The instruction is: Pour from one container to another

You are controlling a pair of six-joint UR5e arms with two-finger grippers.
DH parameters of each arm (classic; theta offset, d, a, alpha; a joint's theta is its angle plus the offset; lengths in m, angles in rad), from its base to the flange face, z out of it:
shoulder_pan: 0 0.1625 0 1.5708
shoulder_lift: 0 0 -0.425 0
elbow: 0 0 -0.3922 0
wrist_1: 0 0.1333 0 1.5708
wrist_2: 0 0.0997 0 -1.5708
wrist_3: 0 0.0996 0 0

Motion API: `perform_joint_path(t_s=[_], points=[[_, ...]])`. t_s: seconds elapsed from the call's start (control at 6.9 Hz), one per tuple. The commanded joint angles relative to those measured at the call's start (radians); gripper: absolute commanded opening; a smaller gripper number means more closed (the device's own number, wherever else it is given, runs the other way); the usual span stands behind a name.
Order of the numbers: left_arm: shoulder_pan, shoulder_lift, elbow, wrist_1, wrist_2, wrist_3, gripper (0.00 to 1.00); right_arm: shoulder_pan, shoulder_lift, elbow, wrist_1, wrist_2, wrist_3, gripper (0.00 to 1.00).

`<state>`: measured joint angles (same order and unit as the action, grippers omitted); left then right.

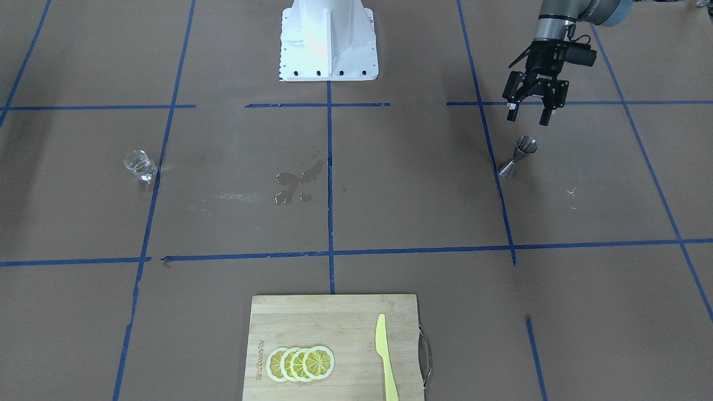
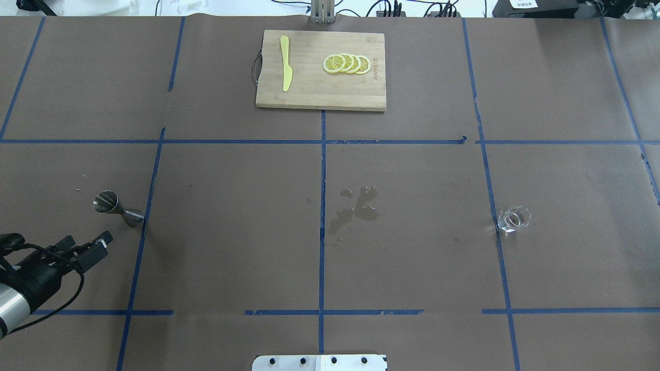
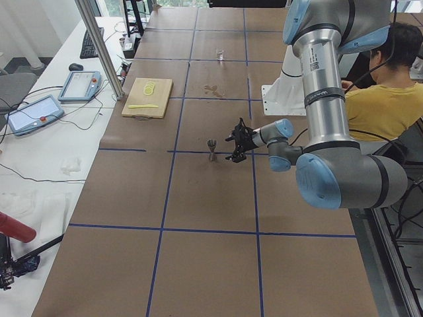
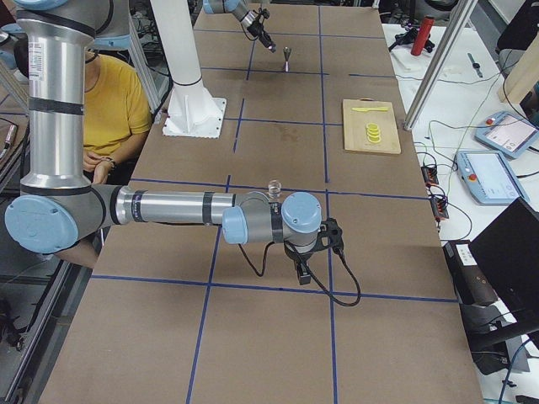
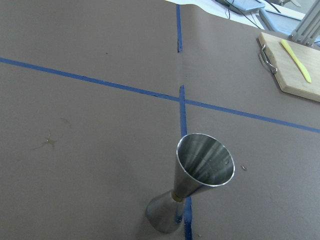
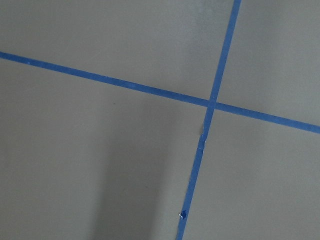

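The clear glass cup [image 1: 139,165] stands alone on the brown table, far on the robot's right side [image 2: 514,218]. On the left side, the steel hourglass jigger [image 1: 518,157] stands upright on a blue tape line, wide mouth up [image 5: 197,187]. My left gripper [image 1: 526,116] hovers open a short way behind and above the jigger, with nothing between its fingers. The right gripper [image 4: 301,271] shows only in the exterior right view, high over the table near the cup [image 4: 274,186]. It is open. Its wrist view holds only tape lines.
A wooden cutting board [image 2: 319,93] with lemon slices [image 2: 346,63] and a yellow knife [image 2: 285,63] lies at the far edge. A wet spill [image 2: 356,208] marks the table's middle. The white robot base [image 1: 328,42] stands at the near edge, with an operator [image 4: 109,109] seated behind it.
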<state>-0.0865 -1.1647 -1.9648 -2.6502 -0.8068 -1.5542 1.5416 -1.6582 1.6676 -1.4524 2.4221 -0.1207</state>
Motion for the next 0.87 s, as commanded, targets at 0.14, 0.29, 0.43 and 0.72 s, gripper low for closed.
perform_joint_path(t_s=[0.14,0.29,0.43,0.72], points=[[0.05,-0.105,0.079,0.042,0.199,0.096,0.94,0.0,0.0,0.003,0.003,0.0,0.001,1.0],[0.05,-0.125,0.105,0.042,0.202,0.105,0.91,0.0,0.0,0.003,0.003,0.0,0.001,1.0],[0.047,-0.148,0.124,0.042,0.202,0.149,0.91,0.0,0.0,0.003,0.003,0.0,0.001,1.0],[0.047,-0.185,0.174,0.042,0.209,0.169,0.91,0.0,0.0,0.003,0.003,0.0,0.0,1.0]])
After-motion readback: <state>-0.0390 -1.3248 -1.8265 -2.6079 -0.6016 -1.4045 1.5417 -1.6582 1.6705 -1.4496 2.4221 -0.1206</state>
